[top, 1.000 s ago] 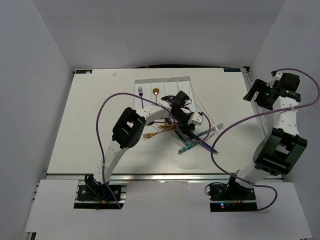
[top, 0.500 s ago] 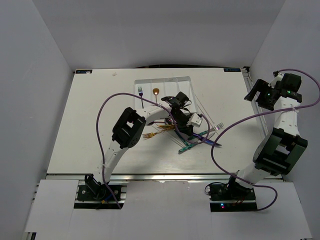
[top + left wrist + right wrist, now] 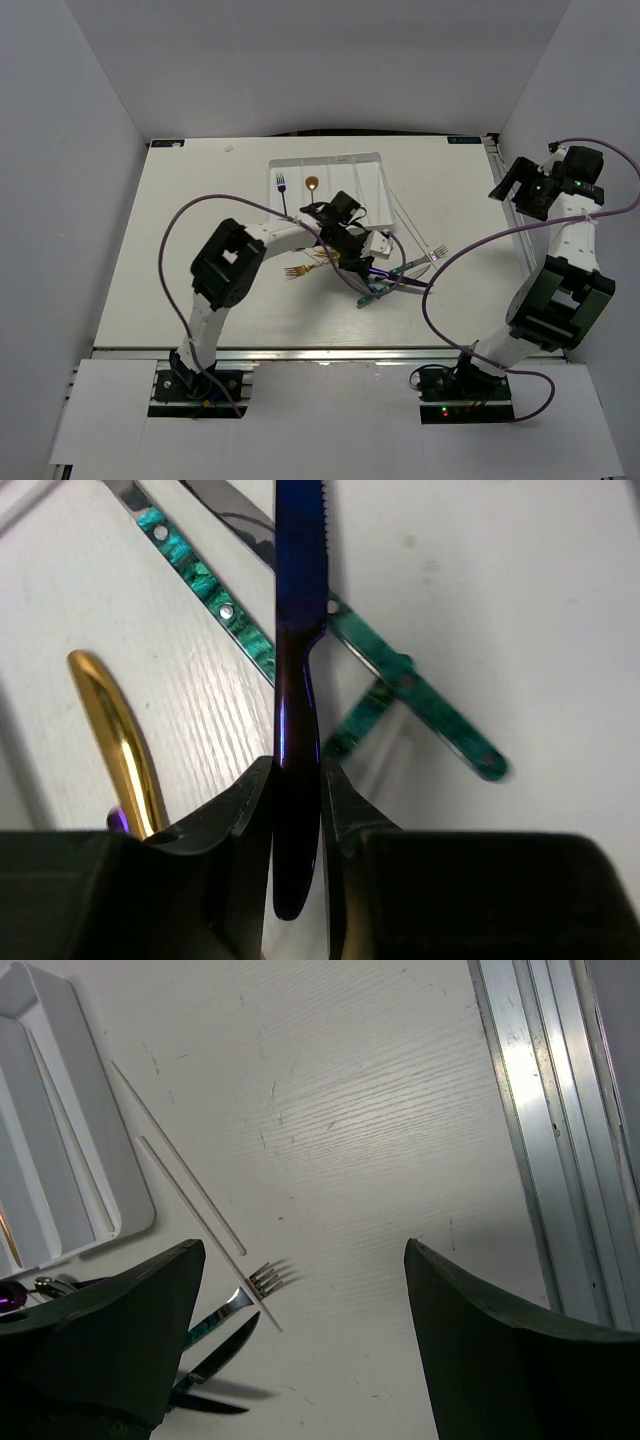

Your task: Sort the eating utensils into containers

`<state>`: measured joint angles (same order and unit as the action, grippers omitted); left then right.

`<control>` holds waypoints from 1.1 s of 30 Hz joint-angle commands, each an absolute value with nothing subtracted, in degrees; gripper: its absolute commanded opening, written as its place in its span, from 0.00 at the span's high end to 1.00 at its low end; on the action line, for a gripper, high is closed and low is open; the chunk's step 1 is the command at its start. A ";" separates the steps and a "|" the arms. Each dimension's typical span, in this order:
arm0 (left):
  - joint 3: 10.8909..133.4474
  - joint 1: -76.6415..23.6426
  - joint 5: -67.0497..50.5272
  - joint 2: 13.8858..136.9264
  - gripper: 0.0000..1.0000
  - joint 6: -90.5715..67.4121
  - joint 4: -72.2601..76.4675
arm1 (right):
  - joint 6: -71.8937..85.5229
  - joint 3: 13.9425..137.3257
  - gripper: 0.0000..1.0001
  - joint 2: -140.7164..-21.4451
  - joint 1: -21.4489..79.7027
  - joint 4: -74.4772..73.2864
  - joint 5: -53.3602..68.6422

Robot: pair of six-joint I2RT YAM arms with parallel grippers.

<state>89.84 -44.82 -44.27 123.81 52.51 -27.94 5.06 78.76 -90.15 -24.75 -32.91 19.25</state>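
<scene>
Left gripper (image 3: 297,825) is closing narrowly on the purple knife (image 3: 300,600), and its two dark fingers (image 3: 245,815) are pressing the slim handle from both sides. The knife is pointing straight away from the gripper, with the toothed blade at the far end. Under the knife, three pieces with teal handles (image 3: 205,585) are lying on the table (image 3: 520,570), two of them crossed. The knife is passing over them, but I cannot tell if it is touching them. A gold handle (image 3: 120,740) is lying just beside the left finger.

Seen from above, this gripper is reaching into a small pile of utensils near the middle of the table, just in front of the white tray (image 3: 365,175). A gold fork (image 3: 300,271) is lying beside the pile on its left. In the tray, a purple fork (image 3: 281,184) is lying in the leftmost compartment and a gold spoon (image 3: 312,183) in the next one. Two white chopsticks (image 3: 183,1167) are lying beside the tray's right edge, and one of them is lying across a silver fork (image 3: 262,1280).

Right gripper (image 3: 302,1260) is hanging well apart on the right side, with its jaws standing wide and holding nothing.
</scene>
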 commanded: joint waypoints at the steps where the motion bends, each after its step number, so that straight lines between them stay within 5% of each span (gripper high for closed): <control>1: 82.81 -44.74 -42.81 109.44 1.00 45.53 -15.83 | 6.32 81.65 0.13 -89.74 -25.05 -31.38 19.69; 12: 74.27 -34.29 -27.27 90.53 1.00 15.94 -18.18 | 10.63 80.95 0.11 -89.91 -25.05 -29.09 19.78; 15: 74.01 -30.24 -10.69 88.60 1.00 4.07 -19.60 | 10.90 81.82 0.11 -90.96 -24.96 -29.00 19.16; 16: 73.83 -30.06 3.46 89.03 1.00 -1.61 -20.21 | 10.99 82.17 0.10 -91.31 -24.87 -29.00 18.99; 19: 74.27 -27.09 12.98 90.96 1.00 -10.70 -25.22 | 11.43 83.14 0.11 -92.46 -24.17 -28.74 16.62; 33: 88.13 -19.16 5.28 107.03 1.00 -25.84 -36.21 | 9.58 83.94 0.11 -93.43 -20.66 -28.21 14.06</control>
<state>82.70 -19.38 7.70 106.87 -22.74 -35.46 10.22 81.89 -93.43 -21.45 -29.93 14.85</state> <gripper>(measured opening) 0.317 0.895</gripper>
